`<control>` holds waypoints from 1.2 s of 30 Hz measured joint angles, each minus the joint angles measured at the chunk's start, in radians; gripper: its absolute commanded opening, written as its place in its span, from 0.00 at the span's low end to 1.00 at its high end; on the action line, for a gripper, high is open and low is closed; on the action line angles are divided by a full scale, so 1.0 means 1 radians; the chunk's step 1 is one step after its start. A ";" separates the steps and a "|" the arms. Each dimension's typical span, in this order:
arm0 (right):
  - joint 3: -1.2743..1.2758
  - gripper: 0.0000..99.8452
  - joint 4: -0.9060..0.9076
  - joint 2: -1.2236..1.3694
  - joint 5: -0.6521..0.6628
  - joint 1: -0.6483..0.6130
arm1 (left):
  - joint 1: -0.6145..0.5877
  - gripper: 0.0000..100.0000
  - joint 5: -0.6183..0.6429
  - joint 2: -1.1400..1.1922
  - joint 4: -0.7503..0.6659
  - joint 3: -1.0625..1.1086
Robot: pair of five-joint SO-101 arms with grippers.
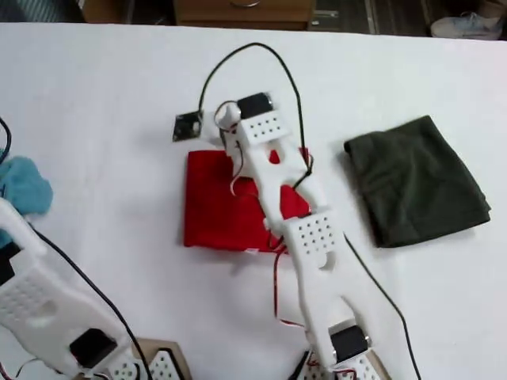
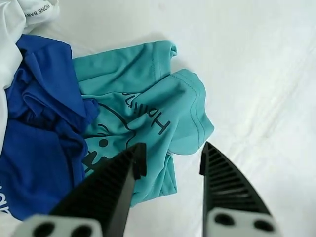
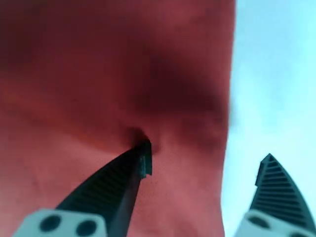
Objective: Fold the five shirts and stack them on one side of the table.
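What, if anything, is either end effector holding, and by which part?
Nothing. The left end effector is open over the teal shirt; the right end effector is open astride the edge of the red shirt.

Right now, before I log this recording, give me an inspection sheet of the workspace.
Surface: white table.
Job's things: red shirt folded mid-table; dark green shirt folded, apart; teal shirt, blue shirt, white shirt heaped unfolded.
Clutter: small black square item by the red shirt.
Grippers: left gripper open over the teal shirt; right gripper open, one finger on the red shirt.
Cables: black cable looping over the table.
Surroundings: wooden furniture beyond the table.
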 measured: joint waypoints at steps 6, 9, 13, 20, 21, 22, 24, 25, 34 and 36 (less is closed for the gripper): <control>-0.064 0.34 0.006 0.084 0.078 0.011 | 0.000 0.20 0.000 0.000 0.000 0.000; -0.084 0.31 0.025 0.103 0.135 0.011 | 0.000 0.20 0.000 0.000 0.000 0.000; -0.080 0.16 0.028 0.110 0.207 0.009 | 0.000 0.20 0.000 0.000 0.000 0.000; -0.077 0.02 0.028 0.110 0.259 0.009 | 0.000 0.20 0.000 0.000 0.000 0.000; -0.077 0.02 0.028 0.110 0.255 0.009 | 0.000 0.20 0.000 0.000 0.000 0.000; -0.077 0.02 0.028 0.110 0.233 0.011 | 0.000 0.20 0.000 0.000 0.000 0.000; -0.077 0.02 0.028 0.110 0.175 0.017 | 0.000 0.20 0.000 0.000 0.000 0.000; -0.077 0.02 0.028 0.110 0.141 0.020 | 0.000 0.20 0.000 0.000 0.000 0.000; -0.061 0.02 0.032 0.040 -0.245 0.057 | 0.000 0.20 0.000 0.000 0.002 0.000; -0.054 0.02 0.032 0.003 -0.336 0.074 | 0.000 0.20 0.002 0.000 0.002 0.000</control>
